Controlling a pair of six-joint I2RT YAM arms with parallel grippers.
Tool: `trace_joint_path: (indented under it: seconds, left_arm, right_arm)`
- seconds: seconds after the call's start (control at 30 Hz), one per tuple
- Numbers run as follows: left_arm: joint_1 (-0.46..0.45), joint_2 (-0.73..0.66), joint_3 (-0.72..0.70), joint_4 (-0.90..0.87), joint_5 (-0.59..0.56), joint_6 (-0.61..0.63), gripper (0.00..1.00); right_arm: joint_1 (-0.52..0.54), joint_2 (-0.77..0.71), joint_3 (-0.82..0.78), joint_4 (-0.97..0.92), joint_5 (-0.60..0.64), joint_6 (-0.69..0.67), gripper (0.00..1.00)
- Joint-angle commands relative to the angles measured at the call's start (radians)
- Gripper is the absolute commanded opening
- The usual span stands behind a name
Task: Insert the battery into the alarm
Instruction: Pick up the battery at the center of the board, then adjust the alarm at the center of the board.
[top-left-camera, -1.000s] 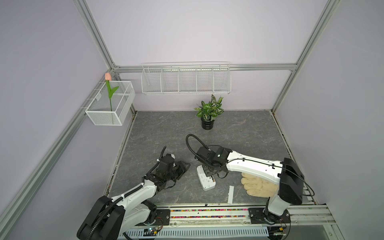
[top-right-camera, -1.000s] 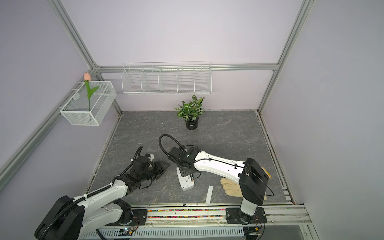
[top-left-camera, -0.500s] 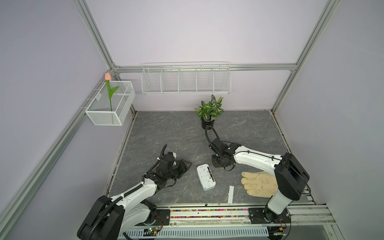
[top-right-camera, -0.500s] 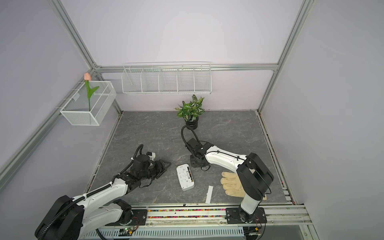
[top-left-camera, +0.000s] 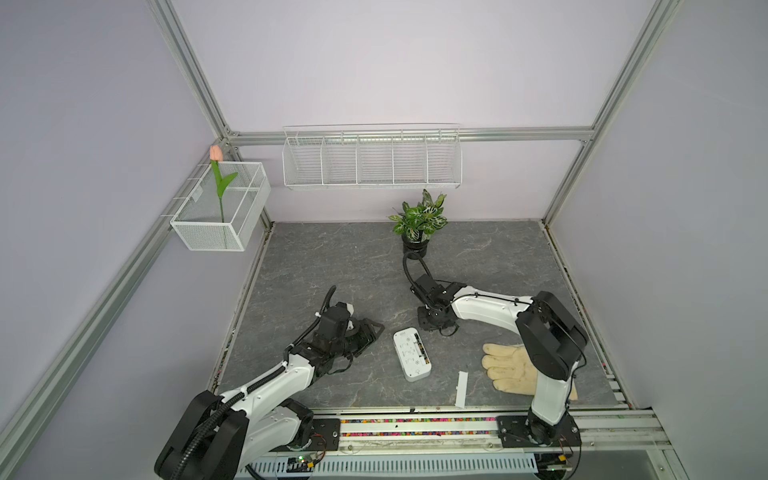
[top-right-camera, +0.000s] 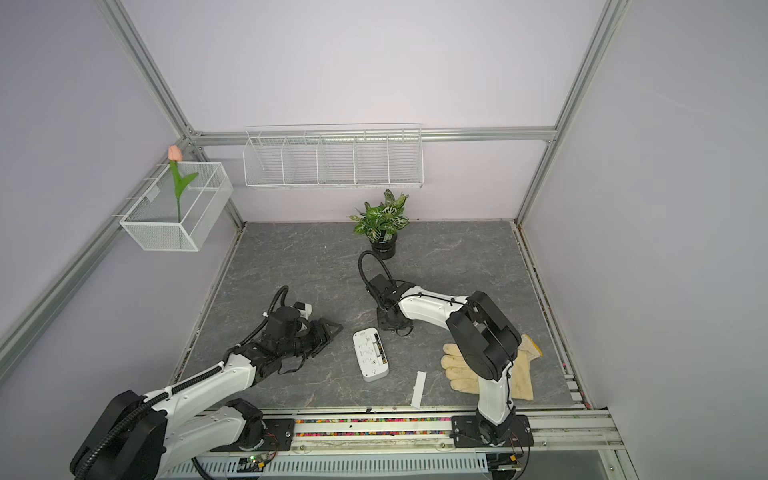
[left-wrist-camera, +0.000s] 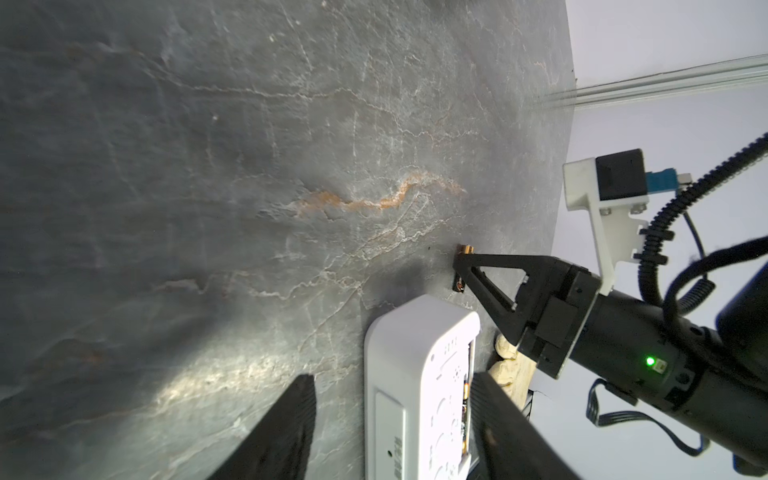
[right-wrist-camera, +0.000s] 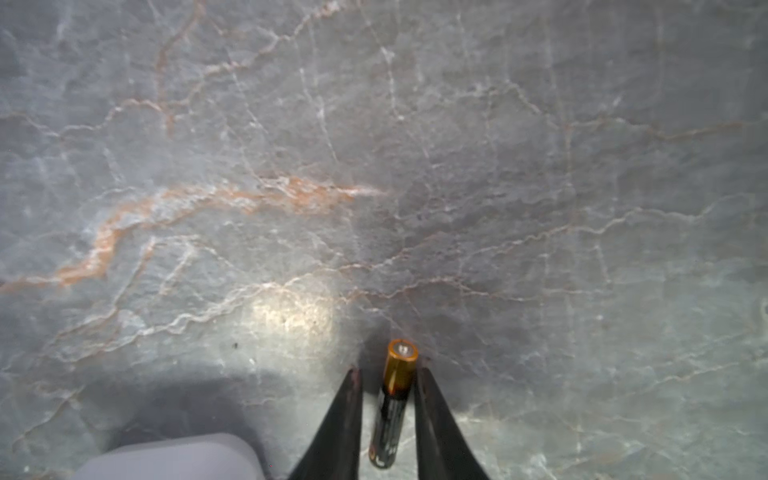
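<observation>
Battery (right-wrist-camera: 395, 399) lies on the table (top-left-camera: 332, 257) at 1 o'clock of the alarm (top-left-camera: 411, 354), R fingers (right-wrist-camera: 340, 415) straddling it, nearly closed; can't tell if they pinch it. L fingers (left-wrist-camera: 286, 428) open, empty. Risk: the round body rolls or squirts out if the squeeze lands off-centre.

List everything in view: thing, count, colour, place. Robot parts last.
alarm: 1, white, back up, front-centre.
battery: 1, black-and-gold, lying behind alarm; more in alarm's slot.
strip: 1, white, front, right of alarm.
glove: 1, cream, front right.
potted plant: 1, green, black pot, rear centre.
wire shelf: 1, white, back wall.
mesh basket: 1, white, left wall.
tulip: 1, pink, in mesh basket.
table: 1, grey.
left gripper: 1, black, open, left of alarm.
right gripper: 1, black, nearly closed, astride battery.
</observation>
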Motion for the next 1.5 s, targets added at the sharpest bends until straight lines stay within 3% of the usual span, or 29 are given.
trace_joint_path:
  seconds: [0.0,0.53,0.83,0.97,1.47]
  left_arm:
    - [0.005,0.004,0.03,-0.016,-0.022,0.018,0.62]
    - [0.005,0.022,0.041,-0.007,0.004,0.028,0.62]
    - [-0.058,0.166,0.101,0.088,0.09,0.046,0.64]
    - [-0.087,0.254,0.143,0.136,0.106,0.04,0.63]
    - [-0.122,0.452,0.241,0.257,0.152,0.013,0.62]
  right_arm:
    - [0.001,0.019,0.021,-0.052,0.032,-0.016,0.23]
    - [0.051,0.048,0.045,-0.123,0.039,-0.042,0.15]
    - [0.03,0.03,0.022,-0.096,-0.004,-0.045,0.15]
    - [0.011,-0.033,-0.041,-0.031,-0.033,-0.041,0.1]
    - [-0.022,-0.339,-0.242,0.139,-0.164,-0.064,0.1]
